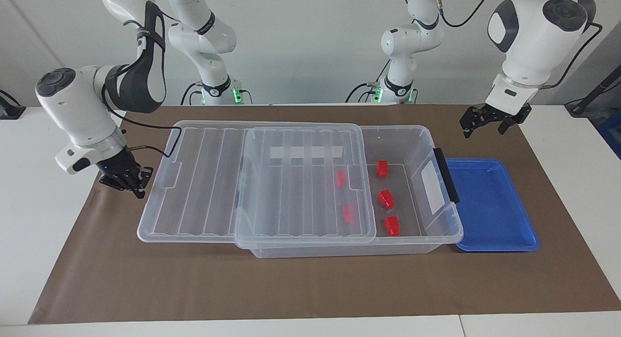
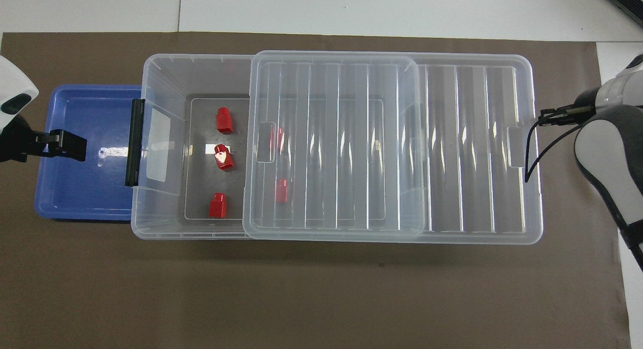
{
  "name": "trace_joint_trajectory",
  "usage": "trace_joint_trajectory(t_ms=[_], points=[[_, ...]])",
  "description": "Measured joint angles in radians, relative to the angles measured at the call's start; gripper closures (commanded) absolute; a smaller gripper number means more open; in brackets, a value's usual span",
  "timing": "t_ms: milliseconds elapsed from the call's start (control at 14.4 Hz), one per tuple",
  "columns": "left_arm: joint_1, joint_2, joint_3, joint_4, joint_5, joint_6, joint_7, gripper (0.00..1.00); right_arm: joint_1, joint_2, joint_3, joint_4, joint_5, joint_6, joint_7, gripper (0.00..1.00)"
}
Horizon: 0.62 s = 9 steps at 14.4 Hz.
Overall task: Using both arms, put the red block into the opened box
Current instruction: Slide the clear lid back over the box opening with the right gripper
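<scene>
Right claw (image 1: 127,183), shut and empty, is nearing lid (image 1: 204,177) edge at frame left; push level. Left claw (image 1: 490,121) is waiting open, empty.

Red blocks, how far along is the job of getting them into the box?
Done: five red blocks lie in the box, lid slid aside; blue tray bare. In hand: nothing; right gripper shut by the lid's end, left gripper open, empty. Left: apparently nothing.
</scene>
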Motion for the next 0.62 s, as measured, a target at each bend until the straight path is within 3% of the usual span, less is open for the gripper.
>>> trace_joint_trajectory(t_ms=[624], points=[[0.039,-0.042,0.001,0.074,-0.003,-0.117,0.088,0.00,0.100,0.000,0.002,0.004,0.006,0.001,0.111,1.00]])
